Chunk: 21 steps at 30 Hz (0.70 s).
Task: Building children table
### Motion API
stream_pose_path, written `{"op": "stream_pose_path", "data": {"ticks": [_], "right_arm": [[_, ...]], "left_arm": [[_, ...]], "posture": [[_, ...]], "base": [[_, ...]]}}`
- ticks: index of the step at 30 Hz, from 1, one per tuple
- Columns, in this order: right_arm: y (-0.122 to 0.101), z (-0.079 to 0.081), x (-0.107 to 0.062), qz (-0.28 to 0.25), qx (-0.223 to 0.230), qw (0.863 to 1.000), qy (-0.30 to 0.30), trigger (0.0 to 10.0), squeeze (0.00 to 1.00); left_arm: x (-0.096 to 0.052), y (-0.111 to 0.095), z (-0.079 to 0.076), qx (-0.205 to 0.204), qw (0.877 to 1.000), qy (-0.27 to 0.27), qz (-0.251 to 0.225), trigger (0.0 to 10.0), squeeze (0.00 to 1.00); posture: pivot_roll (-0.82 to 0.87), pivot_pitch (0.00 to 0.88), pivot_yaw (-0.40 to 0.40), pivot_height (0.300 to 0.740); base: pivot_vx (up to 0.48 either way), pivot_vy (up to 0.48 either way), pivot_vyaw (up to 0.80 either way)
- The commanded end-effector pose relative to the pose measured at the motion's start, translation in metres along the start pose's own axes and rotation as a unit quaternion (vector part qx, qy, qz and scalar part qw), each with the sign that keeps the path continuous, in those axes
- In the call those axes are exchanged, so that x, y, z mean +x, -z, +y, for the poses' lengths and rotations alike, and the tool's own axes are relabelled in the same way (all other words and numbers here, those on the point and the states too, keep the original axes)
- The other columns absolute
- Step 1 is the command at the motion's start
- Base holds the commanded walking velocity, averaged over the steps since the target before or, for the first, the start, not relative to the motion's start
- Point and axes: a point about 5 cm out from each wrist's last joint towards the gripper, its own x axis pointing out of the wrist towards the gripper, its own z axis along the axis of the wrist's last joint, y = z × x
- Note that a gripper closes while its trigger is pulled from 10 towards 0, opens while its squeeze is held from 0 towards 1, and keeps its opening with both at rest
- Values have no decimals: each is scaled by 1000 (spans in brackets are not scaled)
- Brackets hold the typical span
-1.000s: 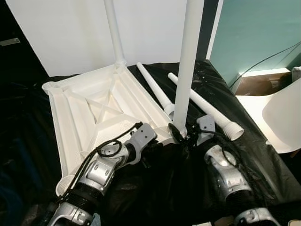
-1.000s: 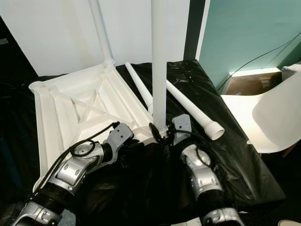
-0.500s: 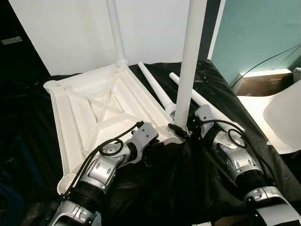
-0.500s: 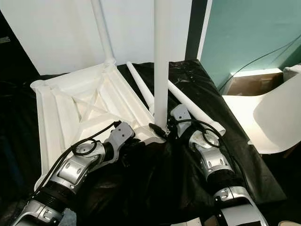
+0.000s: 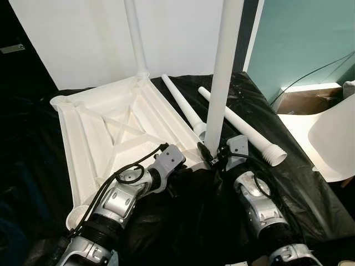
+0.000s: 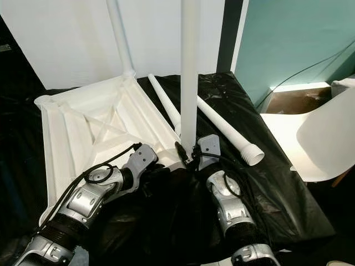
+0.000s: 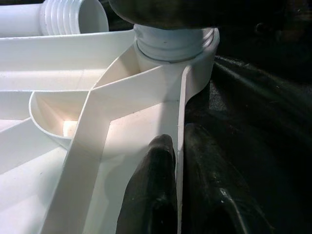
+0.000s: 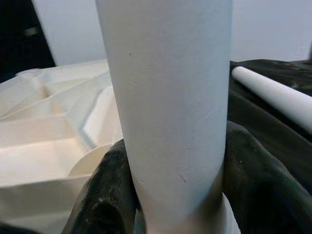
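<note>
A white table top point(image 5: 111, 127) lies upside down on a black sheet. One white leg point(image 5: 136, 39) stands at its far corner. A second upright leg point(image 5: 222, 72) stands in the near right corner socket point(image 7: 175, 53). My right gripper point(image 5: 213, 157) is shut on this leg's base, and the right wrist view has a black finger point(image 8: 105, 195) on each side of the leg point(image 8: 170, 97). My left gripper point(image 7: 179, 195) is shut on the top's rim just below that corner, one finger point(image 7: 151, 195) inside the rim and one outside.
Two loose white legs point(image 5: 183, 102) point(image 5: 249, 133) lie on the black sheet beyond the corner. A white chair point(image 5: 333, 138) and a cardboard box point(image 5: 305, 97) stand at the right. A white panel point(image 5: 83, 39) leans behind the table top.
My right forearm swung out to the right around the leg's base and has come back toward the middle, the gripper staying on the leg. The left gripper has kept its hold.
</note>
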Motion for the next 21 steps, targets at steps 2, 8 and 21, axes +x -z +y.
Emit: {"op": "stream_pose_path", "data": {"ticks": [2, 8, 21], "right_arm": [[14, -13, -6, 40, -7, 999, 33, 3882, 0], [10, -10, -7, 33, -16, 999, -37, 10000, 1000], [-19, -40, 16, 26, -72, 979, -190, 8941, 0]], "left_arm": [[-1, 36, -9, -46, 997, 5, 64, 10000, 0], [-2, 37, -9, -46, 997, 5, 67, 10000, 0], [2, 34, -8, -44, 997, 6, 64, 10000, 0]], "posture": [[43, 0, 25, 740], [46, 0, 21, 740], [30, 0, 22, 740]], "base": [[0, 0, 0], [0, 0, 0], [0, 0, 0]]}}
